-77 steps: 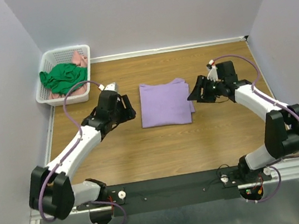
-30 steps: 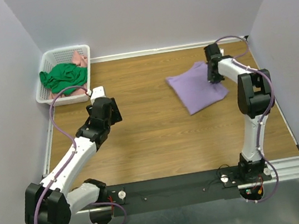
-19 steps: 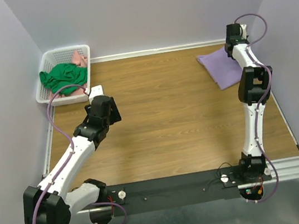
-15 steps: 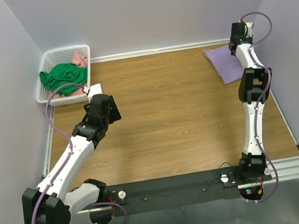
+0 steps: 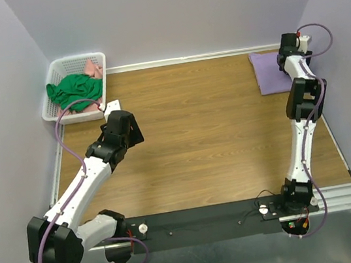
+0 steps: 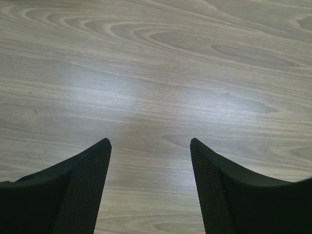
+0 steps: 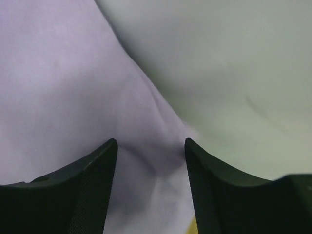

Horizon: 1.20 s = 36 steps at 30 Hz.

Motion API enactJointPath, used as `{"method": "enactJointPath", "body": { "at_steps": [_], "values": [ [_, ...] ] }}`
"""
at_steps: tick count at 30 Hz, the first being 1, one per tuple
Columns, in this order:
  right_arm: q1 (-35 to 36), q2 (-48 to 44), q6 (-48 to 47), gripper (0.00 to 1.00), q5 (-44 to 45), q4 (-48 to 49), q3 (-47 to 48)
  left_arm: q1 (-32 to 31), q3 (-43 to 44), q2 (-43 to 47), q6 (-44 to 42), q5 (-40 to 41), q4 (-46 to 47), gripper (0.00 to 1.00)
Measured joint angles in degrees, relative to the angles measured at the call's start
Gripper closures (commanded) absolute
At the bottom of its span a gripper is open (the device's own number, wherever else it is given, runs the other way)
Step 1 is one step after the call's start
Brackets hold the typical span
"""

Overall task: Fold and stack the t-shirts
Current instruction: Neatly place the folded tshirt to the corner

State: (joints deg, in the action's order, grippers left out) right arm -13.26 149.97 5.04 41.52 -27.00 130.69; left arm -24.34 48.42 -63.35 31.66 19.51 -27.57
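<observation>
The lavender t-shirt (image 5: 268,71) lies folded flat in the table's far right corner. My right gripper (image 5: 285,61) hangs over its right edge, beside the wall. In the right wrist view the right gripper (image 7: 150,141) is open, with wrinkled lavender t-shirt (image 7: 73,73) under and between the spread fingers. A green t-shirt (image 5: 75,90) and a salmon-pink t-shirt (image 5: 92,69) lie bunched in the basket. My left gripper (image 5: 128,133) hovers left of centre; the left gripper (image 6: 149,141) is open over bare wood.
The white lattice basket (image 5: 78,56) stands at the far left corner. Pale walls close the table on three sides, and the right wall (image 7: 234,73) is close to my right gripper. The wooden table (image 5: 196,135) stretches between the arms.
My right arm dragged the folded lavender t-shirt from the middle to the far right corner, then opened its jaws. The left arm drew back a little to the left.
</observation>
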Motion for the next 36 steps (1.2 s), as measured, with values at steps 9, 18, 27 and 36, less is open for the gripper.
{"method": "enactJointPath", "body": {
  "at_steps": [9,18,27,36],
  "values": [
    [0.2,-25.8,20.1,0.26,-14.2,0.8,-27.7,0.0,-0.1,0.0,1.8,-2.4,1.3,0.26],
    [-2.6,-39.0,43.0,0.17,-26.2,16.9,-57.9,0.0,-2.0,3.0,2.6,-3.7,2.2,0.26],
    [-5.6,-41.5,57.9,0.25,-31.5,38.0,-72.0,0.0,-3.5,7.9,3.3,-3.7,2.1,0.26],
    [-5.6,-33.9,67.2,0.53,-35.6,50.5,-70.6,0.0,-4.1,8.0,3.4,-3.7,1.7,0.26]
  ]
}}
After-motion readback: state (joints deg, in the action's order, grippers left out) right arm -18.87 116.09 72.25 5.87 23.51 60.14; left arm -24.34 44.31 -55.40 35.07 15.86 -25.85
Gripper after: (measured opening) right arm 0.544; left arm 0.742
